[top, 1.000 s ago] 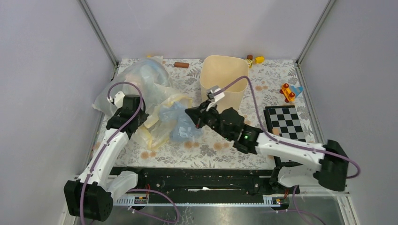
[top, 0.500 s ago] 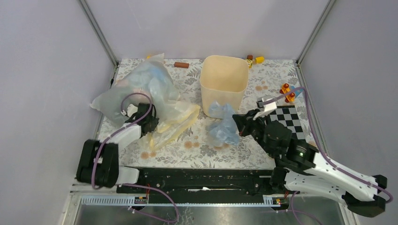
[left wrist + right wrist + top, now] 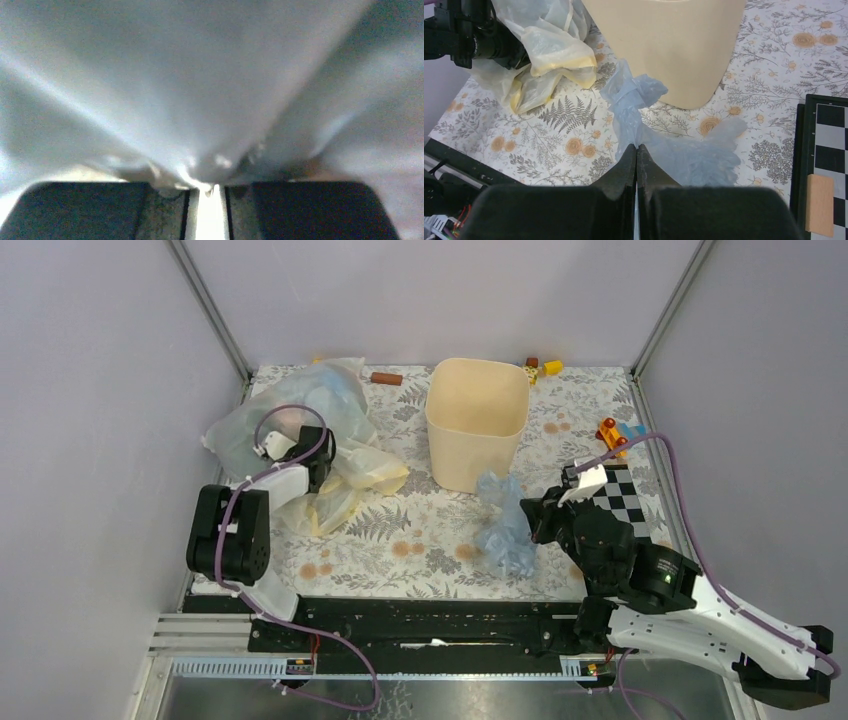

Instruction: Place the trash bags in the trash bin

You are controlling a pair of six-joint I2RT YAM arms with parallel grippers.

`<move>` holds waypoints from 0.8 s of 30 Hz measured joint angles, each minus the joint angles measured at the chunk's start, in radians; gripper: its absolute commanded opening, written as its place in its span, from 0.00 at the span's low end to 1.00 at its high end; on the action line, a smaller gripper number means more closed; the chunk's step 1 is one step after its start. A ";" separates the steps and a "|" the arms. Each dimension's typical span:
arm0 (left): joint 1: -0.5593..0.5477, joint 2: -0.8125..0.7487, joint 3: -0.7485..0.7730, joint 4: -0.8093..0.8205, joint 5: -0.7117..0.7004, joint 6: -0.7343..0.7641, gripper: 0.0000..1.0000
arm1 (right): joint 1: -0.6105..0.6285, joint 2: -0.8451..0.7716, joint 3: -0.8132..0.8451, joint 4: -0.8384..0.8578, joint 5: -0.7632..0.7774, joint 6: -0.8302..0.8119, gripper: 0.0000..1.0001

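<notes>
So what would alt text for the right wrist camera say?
The right gripper is shut on a crumpled blue bag over a floral table, near a beige bin. At upper left, the left arm is among a yellow bag and a clear bag.

Bare table point(image 3: 405, 420) left of trash bin point(image 3: 477, 420)

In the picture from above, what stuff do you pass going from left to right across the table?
Clear whitish bag → pale yellow bag → trash bin → checkerboard. The blue trash bag overlaps the bin, so I skipped it.
</notes>
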 measured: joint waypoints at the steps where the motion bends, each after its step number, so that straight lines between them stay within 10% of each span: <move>1: -0.003 -0.012 -0.002 -0.003 0.003 0.011 0.46 | 0.000 -0.006 0.000 -0.002 -0.002 0.002 0.00; 6: -0.032 -0.206 -0.058 -0.021 0.066 0.091 0.91 | 0.000 0.024 0.002 0.043 -0.149 -0.006 0.00; 13: -0.037 -0.623 -0.097 -0.058 0.318 0.220 0.99 | 0.000 0.123 0.082 0.170 -0.420 -0.039 0.00; 24: -0.160 -0.878 -0.369 0.189 0.913 0.297 0.99 | 0.000 0.175 -0.096 0.231 -0.328 -0.044 0.00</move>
